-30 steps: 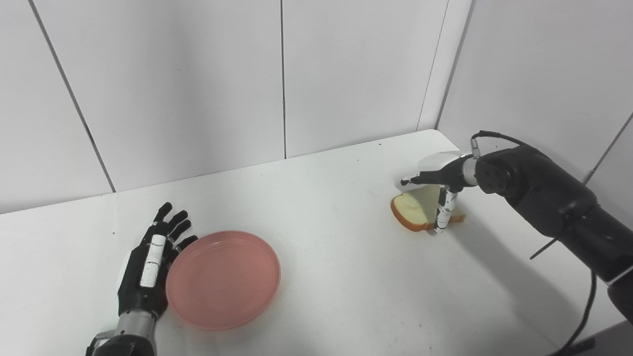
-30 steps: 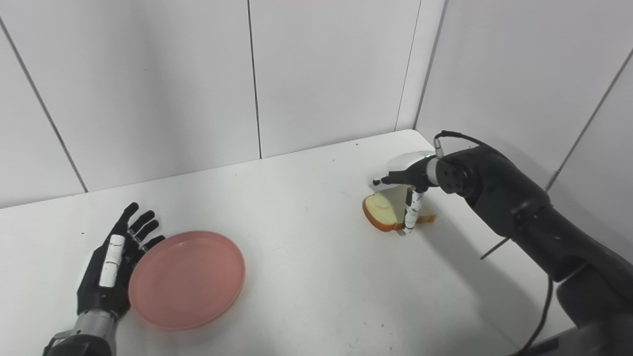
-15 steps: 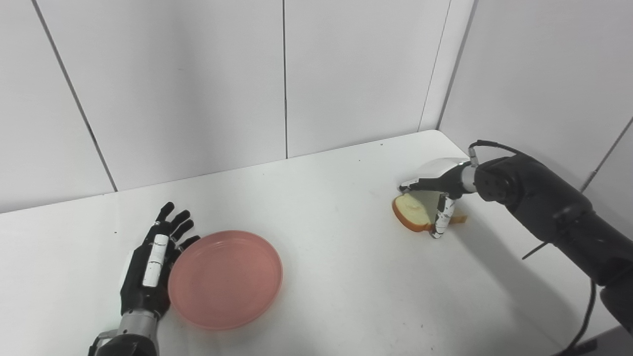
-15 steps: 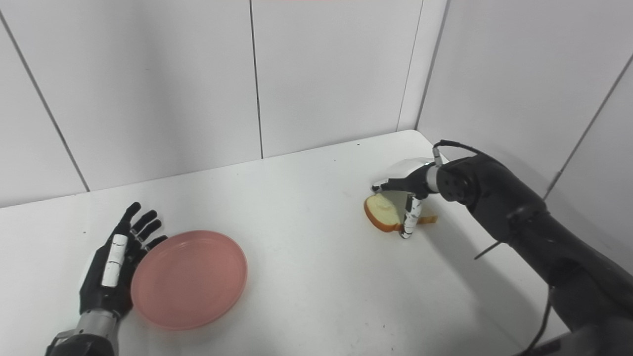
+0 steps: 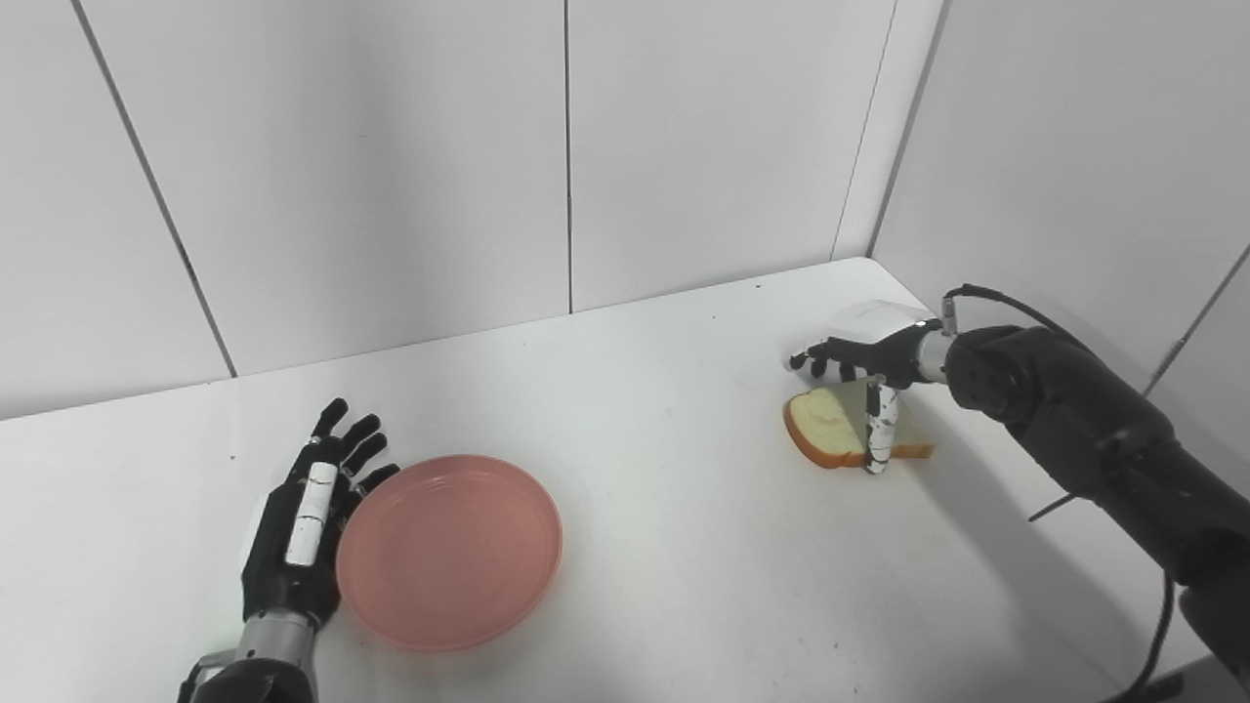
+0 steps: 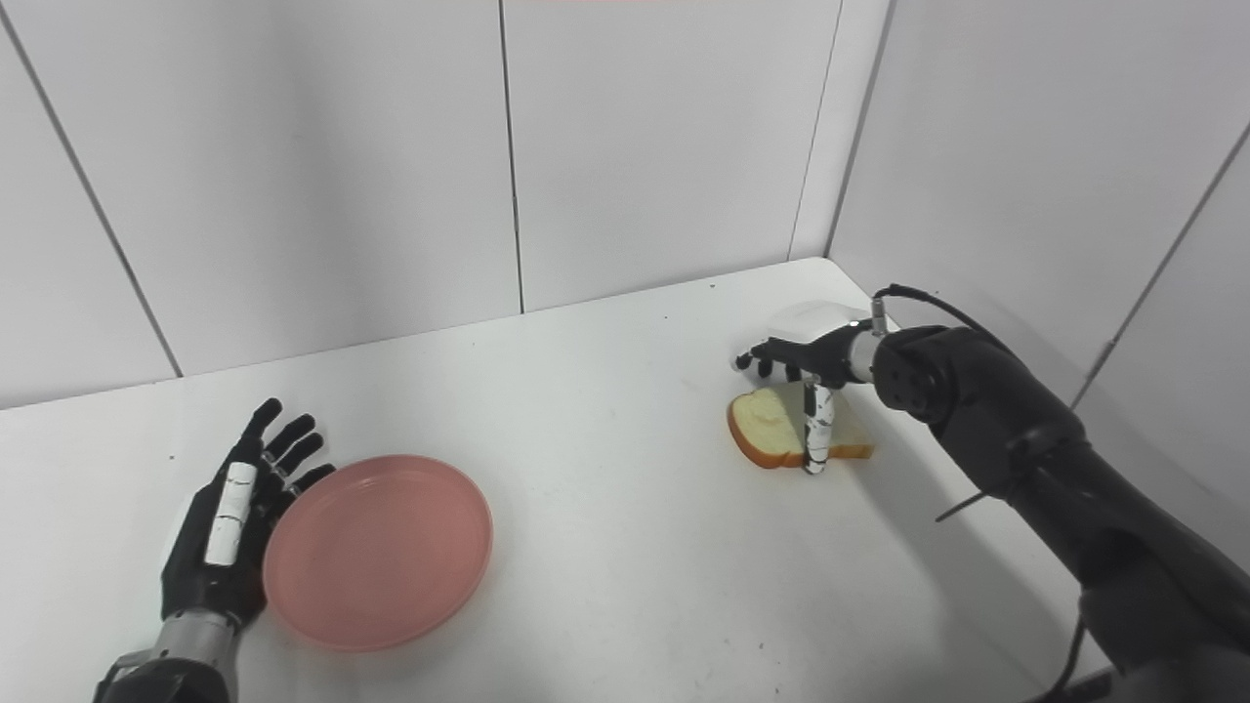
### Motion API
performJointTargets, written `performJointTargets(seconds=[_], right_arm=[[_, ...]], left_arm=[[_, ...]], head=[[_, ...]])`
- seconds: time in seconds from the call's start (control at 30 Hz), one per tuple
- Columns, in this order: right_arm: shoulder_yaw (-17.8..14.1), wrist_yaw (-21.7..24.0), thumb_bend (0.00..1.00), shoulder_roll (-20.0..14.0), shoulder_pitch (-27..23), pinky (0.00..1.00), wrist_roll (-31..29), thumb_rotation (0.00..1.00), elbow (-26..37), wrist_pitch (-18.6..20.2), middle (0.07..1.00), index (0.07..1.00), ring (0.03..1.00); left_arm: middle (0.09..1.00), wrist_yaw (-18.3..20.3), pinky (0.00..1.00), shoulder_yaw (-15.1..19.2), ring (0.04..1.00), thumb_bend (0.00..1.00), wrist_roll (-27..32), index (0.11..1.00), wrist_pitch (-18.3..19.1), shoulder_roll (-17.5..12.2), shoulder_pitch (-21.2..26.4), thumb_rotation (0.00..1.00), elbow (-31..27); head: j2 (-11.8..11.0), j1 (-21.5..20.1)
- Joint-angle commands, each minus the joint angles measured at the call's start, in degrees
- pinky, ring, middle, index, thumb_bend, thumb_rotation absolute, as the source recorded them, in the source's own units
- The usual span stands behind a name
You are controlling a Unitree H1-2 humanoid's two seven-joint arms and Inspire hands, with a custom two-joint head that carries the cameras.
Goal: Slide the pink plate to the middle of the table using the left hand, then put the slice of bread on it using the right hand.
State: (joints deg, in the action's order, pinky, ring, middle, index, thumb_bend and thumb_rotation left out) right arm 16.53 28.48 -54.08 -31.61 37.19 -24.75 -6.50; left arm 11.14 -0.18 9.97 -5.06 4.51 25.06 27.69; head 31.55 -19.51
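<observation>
**A:** Your left hand [image 5: 303, 522] rests on its edge at the lower left of the frame, fingers spread and holding nothing, its side against the rim of the pink plate [image 5: 449, 552]. Why there?

**B:** That looks like a pushing pose: an open palm set against the rim lets you slide the plate along the white surface [image 5: 664, 547] rather than lift it. The plate sits left of centre, so by my reading the slide is not yet finished.

**A:** And at the right of the frame?

**B:** Your right hand [image 5: 864, 366] hangs over the slice of bread [image 5: 830, 430], which lies on the surface near the right-hand wall, well apart from the plate. The fingers [image 6: 771, 363] reach out above the slice while the thumb points down across its front edge, tip at the surface.

**A:** Closed on it?

**B:** Not that I can see; the hand is spread around the slice, bracketing it, likely readying a pinch.
</observation>
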Motion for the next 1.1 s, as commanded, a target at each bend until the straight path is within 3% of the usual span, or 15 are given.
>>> performJointTargets(seconds=[0.0, 0.13, 0.6, 0.9, 1.0, 1.07], right_arm=[[0.6, 1.9, 0.89, -1.79, -0.14, 0.49, 0.24, 0.03, 0.29, -0.81, 0.682, 0.831, 0.569], [1.02, 2.39, 0.9, -1.67, -0.12, 0.49, 0.05, 0.05, 0.31, -0.91, 0.625, 0.788, 0.54], [1.61, 0.77, 0.87, -1.92, 1.15, 0.51, 0.89, 0.08, 1.76, -2.0, 0.633, 0.701, 0.569], [2.03, -1.45, 0.83, -2.11, 0.84, 0.48, 2.1, 0.07, 0.98, -4.54, 0.609, 0.608, 0.544], [1.85, -2.0, 0.56, -2.08, 0.91, 0.46, 1.93, 0.12, 0.83, -5.23, 0.595, 0.507, 0.53], [1.82, -2.41, 0.54, -2.13, 1.02, 0.46, 2.01, 0.13, 0.86, -5.49, 0.591, 0.498, 0.524]], left_arm=[[0.853, -0.17, 0.74, -0.23, 0.864, 0.89, -0.08, 0.908, 3.15, -0.01, -1.65, 0.73, 1.37], [0.85, -0.5, 0.74, -0.08, 0.862, 0.9, -0.04, 0.901, 3.75, 0.04, -1.58, 0.72, 1.01], [0.847, -0.48, 0.73, -0.23, 0.862, 0.9, -0.3, 0.908, 4.11, -0.03, -1.52, 0.72, 0.57], [0.845, -0.51, 0.74, -0.16, 0.861, 0.9, -0.22, 0.91, 3.87, 0.08, -1.42, 0.73, 0.79], [0.852, -0.42, 0.75, -0.11, 0.864, 0.9, -0.02, 0.912, 4.12, 0.14, -1.55, 0.72, 0.58], [0.853, -0.46, 0.75, -0.13, 0.864, 0.9, -0.04, 0.912, 4.25, 0.17, -1.61, 0.72, 0.45]], head=[[0.05, 0.09], [0.03, 0.12], [0.23, 0.29], [0.21, 0.53], [0.28, 0.56], [0.33, 0.59]])
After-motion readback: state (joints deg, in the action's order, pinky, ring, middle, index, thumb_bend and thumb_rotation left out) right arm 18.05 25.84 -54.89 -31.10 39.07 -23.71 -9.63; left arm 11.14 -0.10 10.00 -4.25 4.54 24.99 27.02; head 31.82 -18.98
